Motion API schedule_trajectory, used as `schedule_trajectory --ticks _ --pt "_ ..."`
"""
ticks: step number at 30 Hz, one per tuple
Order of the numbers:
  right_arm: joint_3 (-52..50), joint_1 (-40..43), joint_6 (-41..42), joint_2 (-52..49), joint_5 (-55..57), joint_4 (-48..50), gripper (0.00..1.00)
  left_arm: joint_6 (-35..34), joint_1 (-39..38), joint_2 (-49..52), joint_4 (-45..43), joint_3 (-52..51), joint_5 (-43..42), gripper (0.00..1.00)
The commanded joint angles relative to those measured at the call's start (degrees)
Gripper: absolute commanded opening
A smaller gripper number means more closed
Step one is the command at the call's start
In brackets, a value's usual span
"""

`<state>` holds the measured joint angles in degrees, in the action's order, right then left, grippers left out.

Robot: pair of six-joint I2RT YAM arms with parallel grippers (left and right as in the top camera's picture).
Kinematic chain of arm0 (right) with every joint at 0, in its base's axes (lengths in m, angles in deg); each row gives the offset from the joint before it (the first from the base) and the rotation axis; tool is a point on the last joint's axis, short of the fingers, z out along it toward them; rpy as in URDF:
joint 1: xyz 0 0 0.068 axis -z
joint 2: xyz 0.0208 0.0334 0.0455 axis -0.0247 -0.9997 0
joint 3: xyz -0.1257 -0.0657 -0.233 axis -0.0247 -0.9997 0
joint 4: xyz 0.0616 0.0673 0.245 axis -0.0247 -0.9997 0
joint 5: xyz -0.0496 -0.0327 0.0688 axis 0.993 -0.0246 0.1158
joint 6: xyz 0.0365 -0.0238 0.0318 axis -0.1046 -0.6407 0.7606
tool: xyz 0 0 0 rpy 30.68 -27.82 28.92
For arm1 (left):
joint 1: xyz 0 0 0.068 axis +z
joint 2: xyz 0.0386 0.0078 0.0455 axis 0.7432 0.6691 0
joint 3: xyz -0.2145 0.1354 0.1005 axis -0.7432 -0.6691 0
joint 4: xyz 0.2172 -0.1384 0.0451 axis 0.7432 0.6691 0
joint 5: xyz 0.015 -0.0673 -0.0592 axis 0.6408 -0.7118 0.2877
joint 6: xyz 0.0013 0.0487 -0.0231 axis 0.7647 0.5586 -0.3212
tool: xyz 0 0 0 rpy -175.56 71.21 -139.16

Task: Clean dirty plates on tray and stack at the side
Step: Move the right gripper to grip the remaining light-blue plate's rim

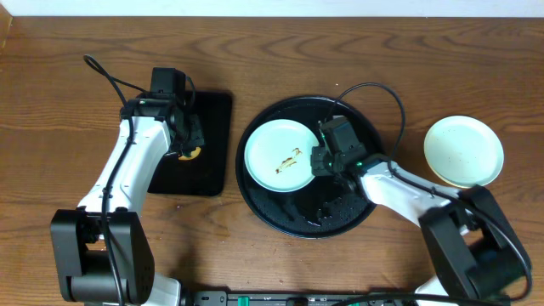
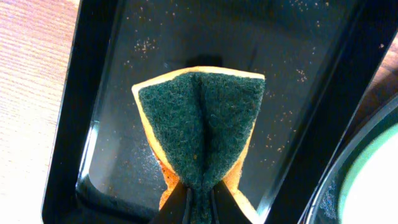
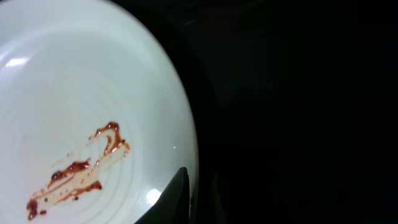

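Overhead: the round glossy black tray (image 1: 336, 214) holds one pale aqua plate (image 1: 280, 153), smeared brown. Another pale plate (image 1: 463, 151) sits off to the side.

Left wrist: my left gripper (image 2: 199, 208) pinches the green-and-yellow sponge (image 2: 202, 118) over the crumb-dusted rectangular black tray (image 2: 186, 31).

Right wrist: my right gripper (image 3: 196, 202) sits at the smeared plate's rim; I cannot tell if it is clamped. With a shallow bite the plate could slip.
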<state>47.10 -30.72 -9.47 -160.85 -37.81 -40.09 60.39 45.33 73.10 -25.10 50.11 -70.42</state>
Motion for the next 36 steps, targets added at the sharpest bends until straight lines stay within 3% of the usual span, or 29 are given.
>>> schedule_trajectory --ticks 1,8,12,25,29,36 --pt "0.52 1.25 -4.31 4.74 8.52 -3.69 0.11 0.68 0.20 0.02 0.13 -0.37 0.48 0.08" --pt "0.48 3.50 -4.44 5.97 4.85 -13.07 0.12 -0.35 0.20 0.02 0.13 -0.37 0.48 0.08" --pt "0.48 3.50 -4.44 5.97 -4.04 -11.15 0.28 -0.35 0.20 0.02 0.11 -0.37 0.48 0.08" --pt "0.59 3.41 -2.82 5.70 -8.31 -7.63 0.40 -0.37 0.20 0.02 0.13 -0.37 0.48 0.08" --pt "0.59 3.30 -1.90 3.26 -8.52 -8.52 0.38 -0.35 0.20 0.02 0.13 -0.37 0.48 0.08" --pt "0.61 4.00 -1.42 0.72 -5.70 -7.28 0.17 -0.35 0.20 0.02 0.17 -0.37 0.48 0.08"
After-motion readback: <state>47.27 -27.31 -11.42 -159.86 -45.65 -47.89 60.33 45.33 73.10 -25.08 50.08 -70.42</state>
